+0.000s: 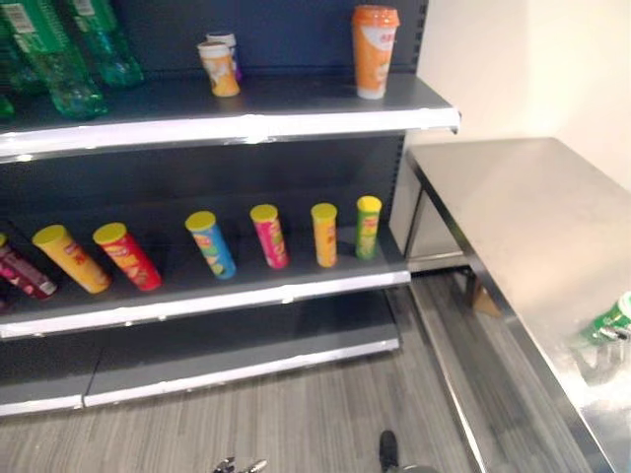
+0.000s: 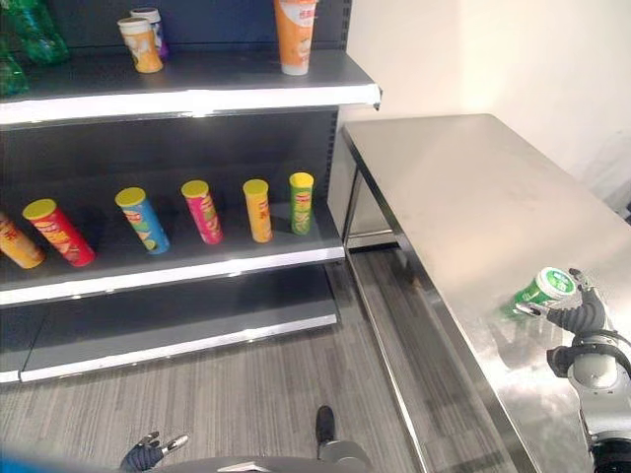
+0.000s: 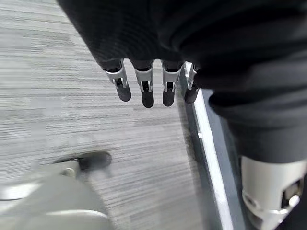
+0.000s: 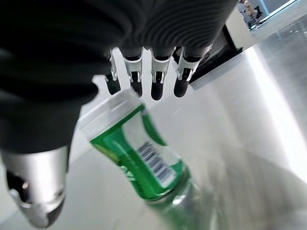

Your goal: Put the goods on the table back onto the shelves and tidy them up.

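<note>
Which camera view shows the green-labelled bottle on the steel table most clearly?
The right wrist view: the green-labelled clear bottle shows label and body beneath the right hand. Both eye views show just a small part at the table edge.

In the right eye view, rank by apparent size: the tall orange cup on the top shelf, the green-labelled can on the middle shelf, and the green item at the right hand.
1. Tall orange cup.
2. Green-labelled can.
3. Green item on the table, partly hidden by the right hand and nearer the camera, so unsure.

Head cams overlook shelves (image 1: 227,123); wrist cams seemingly floor-close.
</note>
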{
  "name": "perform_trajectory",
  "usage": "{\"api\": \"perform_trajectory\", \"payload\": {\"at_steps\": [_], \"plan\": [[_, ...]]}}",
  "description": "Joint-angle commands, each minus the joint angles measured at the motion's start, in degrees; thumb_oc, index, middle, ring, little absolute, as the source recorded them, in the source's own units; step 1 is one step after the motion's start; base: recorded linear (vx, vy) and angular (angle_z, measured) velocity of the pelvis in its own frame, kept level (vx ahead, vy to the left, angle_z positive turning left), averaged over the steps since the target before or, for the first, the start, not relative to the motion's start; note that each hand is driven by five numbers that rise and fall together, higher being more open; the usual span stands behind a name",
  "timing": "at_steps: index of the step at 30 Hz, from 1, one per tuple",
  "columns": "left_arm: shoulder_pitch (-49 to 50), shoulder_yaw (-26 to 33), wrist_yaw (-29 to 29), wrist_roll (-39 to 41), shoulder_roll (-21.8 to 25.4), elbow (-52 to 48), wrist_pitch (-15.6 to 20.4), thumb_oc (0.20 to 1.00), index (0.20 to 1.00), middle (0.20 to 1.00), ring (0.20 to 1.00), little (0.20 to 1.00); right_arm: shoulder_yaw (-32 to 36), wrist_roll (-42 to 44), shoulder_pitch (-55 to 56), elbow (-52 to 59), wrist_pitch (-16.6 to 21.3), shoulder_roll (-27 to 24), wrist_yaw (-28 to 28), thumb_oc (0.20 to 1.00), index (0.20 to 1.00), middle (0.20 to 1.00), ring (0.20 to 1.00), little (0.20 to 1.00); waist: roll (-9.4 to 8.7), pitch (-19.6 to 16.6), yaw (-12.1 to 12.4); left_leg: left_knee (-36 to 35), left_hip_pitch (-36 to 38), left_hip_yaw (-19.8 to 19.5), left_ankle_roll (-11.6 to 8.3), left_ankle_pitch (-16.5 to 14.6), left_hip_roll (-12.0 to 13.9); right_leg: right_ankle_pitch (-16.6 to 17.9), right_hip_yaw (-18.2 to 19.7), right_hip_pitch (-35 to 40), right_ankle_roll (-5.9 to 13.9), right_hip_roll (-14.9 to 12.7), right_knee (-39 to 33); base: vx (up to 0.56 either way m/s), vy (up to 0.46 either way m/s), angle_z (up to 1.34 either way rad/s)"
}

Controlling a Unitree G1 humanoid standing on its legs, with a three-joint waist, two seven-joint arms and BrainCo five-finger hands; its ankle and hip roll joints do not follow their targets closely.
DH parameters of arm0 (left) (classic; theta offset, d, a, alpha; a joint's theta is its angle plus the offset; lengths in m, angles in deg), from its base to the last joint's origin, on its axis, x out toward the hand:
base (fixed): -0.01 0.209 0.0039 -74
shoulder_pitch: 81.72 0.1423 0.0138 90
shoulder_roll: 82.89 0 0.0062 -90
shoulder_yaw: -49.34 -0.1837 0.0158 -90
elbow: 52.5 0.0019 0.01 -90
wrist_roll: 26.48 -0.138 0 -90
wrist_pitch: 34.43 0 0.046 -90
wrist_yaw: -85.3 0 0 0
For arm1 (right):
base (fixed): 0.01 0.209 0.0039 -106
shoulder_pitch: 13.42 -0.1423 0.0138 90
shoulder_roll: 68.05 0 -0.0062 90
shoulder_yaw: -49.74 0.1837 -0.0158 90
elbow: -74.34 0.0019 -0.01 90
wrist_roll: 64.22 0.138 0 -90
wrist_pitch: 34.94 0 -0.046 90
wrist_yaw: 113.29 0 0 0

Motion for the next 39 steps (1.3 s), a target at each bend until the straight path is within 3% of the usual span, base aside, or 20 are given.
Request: {"api": "perform_trajectory", "payload": {"at_steps": [1,8,9,17,20,23,24,26,28,30,31,32,33,34,35,36,39], "plan": [[-3.5,-1.8,0.3,-1.3,2.5,-0.1,0.6,1.000,1.000,1.000,1.000,1.000,0.9,-0.7,-8.1,-2.4,1.0,-2.7,-4.6,1.000,1.000,1.000,1.000,1.000,-0.25,3.7,1.3,0.6,-1.2,0.1,-0.83,-1.1,1.5,-7.7,1.8,5.8,4.02,-3.4,1.6,0.00,0.000,0.00],[-3.5,-3.4,0.2,-0.6,2.9,-0.9,0.8,1.000,1.000,1.000,1.000,1.000,-3.9,1.5,-14.7,-10.3,-0.1,-4.2,-3.7,1.000,1.000,1.000,1.000,1.000,-0.05,4.1,2.0,0.6,-1.6,-0.2,-1.13,-0.7,1.6,-7.9,1.5,5.9,3.85,-3.2,1.5,0.01,-0.025,0.07],[-3.6,-3.6,0.3,-0.4,2.9,-0.8,0.8,1.000,1.000,1.000,1.000,1.000,-4.9,2.0,-15.6,-11.1,-0.2,-4.1,-3.2,0.200,0.200,0.200,0.200,0.200,-0.09,4.1,2.0,0.6,-1.6,-0.3,-1.18,-0.6,1.7,-7.9,1.5,5.8,3.81,-3.2,1.5,0.01,-0.034,0.07],[-3.3,-4.1,-0.3,0.4,3.2,-0.5,0.7,1.000,1.000,1.000,1.000,1.000,-10.9,7.2,-21.5,-17.5,0.0,-4.7,1.4,0.200,0.200,0.200,0.200,0.200,-0.34,3.9,2.2,0.6,-1.3,-0.1,-1.51,-0.3,2.2,-8.2,1.6,6.3,3.51,-2.7,1.3,0.00,-0.009,0.00],[-3.5,-3.1,0.1,0.7,3.3,-0.1,0.6,1.000,1.000,1.000,1.000,1.000,-10.3,6.9,-20.3,-13.7,0.3,-5.3,1.5,0.200,0.200,0.200,0.200,0.200,-0.58,3.7,1.8,0.6,-0.9,0.3,-1.71,-0.4,2.5,-8.5,1.8,6.6,3.36,-2.3,1.4,0.01,-0.024,-0.01],[-3.4,-1.2,0.4,1.1,3.4,-0.4,0.6,1.000,1.000,1.000,1.000,1.000,-5.8,6.0,-15.3,-3.8,1.3,-6.4,0.6,0.200,0.200,0.200,0.200,0.200,-0.70,3.5,1.2,0.6,-0.1,0.5,-1.91,-0.5,3.0,-9.2,2.1,6.9,3.07,-1.8,1.6,0.03,-0.068,0.02],[-3.3,0.6,0.8,1.3,3.6,-1.5,0.7,1.000,1.000,1.000,1.000,1.000,-1.9,5.6,-11.8,3.5,3.2,-6.9,-0.2,0.200,0.200,0.200,0.200,0.200,-0.84,3.5,0.9,1.3,0.1,0.3,-2.21,-0.4,3.7,-10.0,2.4,7.1,2.64,-1.2,1.9,0.03,-0.115,0.02],[-3.5,1.9,1.0,1.8,3.5,-2.8,0.9,1.000,1.000,1.000,1.000,1.000,1.8,6.1,-9.7,10.3,5.6,-7.2,-1.4,0.200,0.200,0.200,0.200,0.200,-1.39,4.5,1.5,7.3,-2.8,-1.0,-2.38,-1.3,4.0,-11.0,2.7,7.4,1.88,-0.9,2.2,-0.05,-0.127,0.00],[-4.1,2.3,1.2,2.3,3.4,-3.7,1.3,1.000,1.000,1.000,1.000,1.000,4.4,6.3,-9.0,16.0,7.8,-7.6,-1.9,0.200,0.200,0.200,0.200,0.200,-2.29,5.8,2.4,14.8,-6.8,-4.0,-2.94,-0.8,2.8,-11.3,2.6,8.1,1.05,-0.8,2.3,-0.06,-0.077,0.01],[-4.2,2.2,1.2,2.3,3.4,-3.7,1.2,1.000,1.000,1.000,1.000,1.000,4.7,6.2,-8.8,16.2,7.8,-7.5,-1.9,0.200,0.200,0.200,0.200,0.200,-2.26,5.8,2.2,15.4,-7.3,-4.3,-2.93,-1.1,2.8,-11.3,2.3,8.1,1.06,-0.8,2.2,0.00,-0.007,0.02],[-4.7,2.8,1.6,3.1,3.4,-3.5,1.6,1.000,1.000,1.000,1.000,1.000,5.4,6.7,-9.3,18.4,9.1,-7.7,-2.2,0.200,0.200,0.200,0.200,0.200,-2.86,6.3,2.8,18.5,-8.8,-6.0,-3.88,0.6,2.2,-11.4,2.3,8.6,0.75,-0.8,2.2,0.07,0.055,0.08],[-5.1,3.5,1.8,5.2,3.2,-4.0,1.9,1.000,1.000,1.000,1.000,1.000,6.5,7.1,-9.7,23.4,10.5,-7.8,-2.6,0.200,0.200,0.200,0.200,0.200,-3.66,6.7,3.0,16.7,-11.0,-7.3,-4.38,1.6,4.8,-11.8,1.1,9.9,1.19,-1.4,1.6,0.08,0.052,0.18],[-5.0,3.5,1.8,5.2,3.2,-4.1,1.9,1.000,1.000,1.000,1.000,1.000,6.6,7.1,-9.6,23.5,10.4,-7.8,-2.6,0.200,0.200,0.200,0.200,0.200,-3.66,6.7,3.1,16.3,-10.7,-7.2,-4.41,1.7,4.9,-11.8,1.1,10.0,1.17,-1.3,1.6,0.17,0.232,0.29],[-4.9,2.4,1.3,4.2,3.0,-3.6,2.0,1.000,1.000,1.000,1.000,1.000,6.4,7.6,-10.7,27.4,12.0,-8.3,-2.5,0.200,0.200,0.200,0.200,0.200,-3.53,6.3,3.3,8.6,-11.8,-6.1,-3.79,4.4,8.6,-11.9,0.9,10.0,2.20,-1.9,1.5,0.14,0.267,0.33],[-5.0,1.8,1.1,3.4,3.1,-3.4,2.0,1.000,1.000,1.000,1.000,1.000,6.5,7.9,-10.9,28.4,12.4,-8.8,-2.7,0.200,0.200,0.200,0.200,0.200,-3.31,6.2,3.3,3.8,-13.1,-4.8,-4.09,6.1,9.8,-12.6,0.6,10.4,2.71,-2.3,1.3,0.18,0.343,0.25],[-5.1,1.3,1.1,2.6,3.2,-3.1,2.0,1.000,1.000,1.000,1.000,1.000,6.5,7.9,-11.1,29.2,12.3,-8.8,-3.0,0.200,0.200,0.200,0.200,0.200,-3.10,5.9,3.5,0.7,-13.7,-3.5,-4.34,7.1,10.3,-13.1,0.4,10.8,3.04,-2.8,1.2,0.09,0.178,-0.04],[-5.1,1.3,1.1,2.6,3.2,-3.1,2.0,1.000,1.000,1.000,1.000,1.000,6.6,7.8,-11.0,29.3,12.3,-8.8,-3.1,0.200,0.200,0.200,0.200,0.200,-3.13,5.8,3.5,0.7,-13.8,-3.5,-4.35,7.1,10.3,-13.1,0.5,10.7,3.05,-2.8,1.2,0.02,0.025,-0.13]]}}
